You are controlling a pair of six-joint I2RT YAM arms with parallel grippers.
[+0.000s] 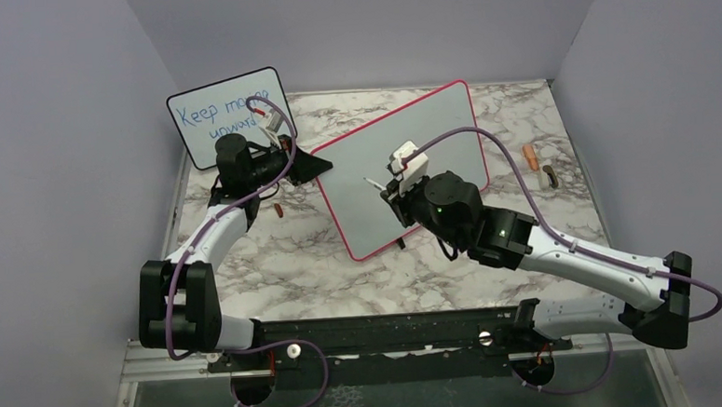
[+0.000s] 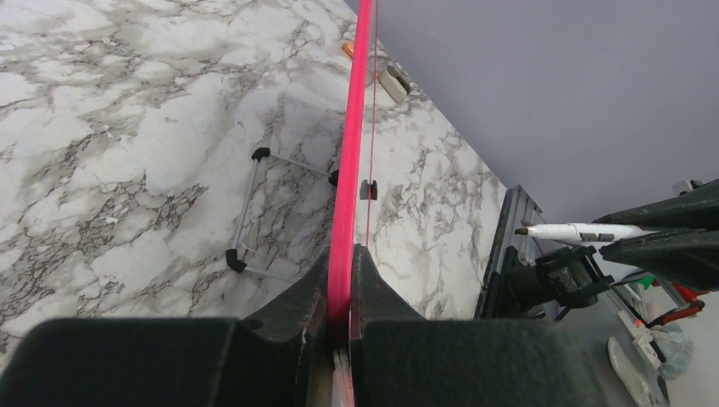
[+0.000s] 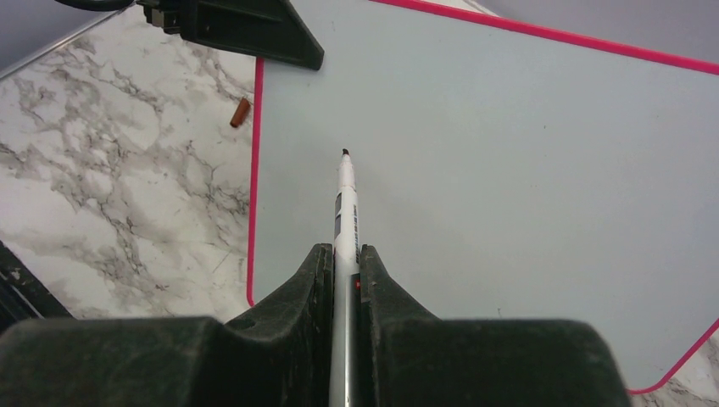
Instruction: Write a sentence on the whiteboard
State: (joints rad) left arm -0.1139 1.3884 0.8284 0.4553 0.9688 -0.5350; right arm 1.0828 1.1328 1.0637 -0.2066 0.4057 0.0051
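One whiteboard (image 1: 429,153), one smaller board (image 1: 195,128), one marker (image 3: 345,203), one cap (image 3: 241,112).

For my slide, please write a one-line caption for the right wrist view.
Right claw holds a marker, tip pointing at the blank whiteboard.

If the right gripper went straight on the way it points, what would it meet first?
The white marker in the right gripper would first touch the large pink-framed whiteboard, on its blank face; remaining gap unclear.

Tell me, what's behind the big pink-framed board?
A wire stand with black feet sits on the table behind the board. From above, the board hides nearly all of it; whether it touches the board cannot be told.
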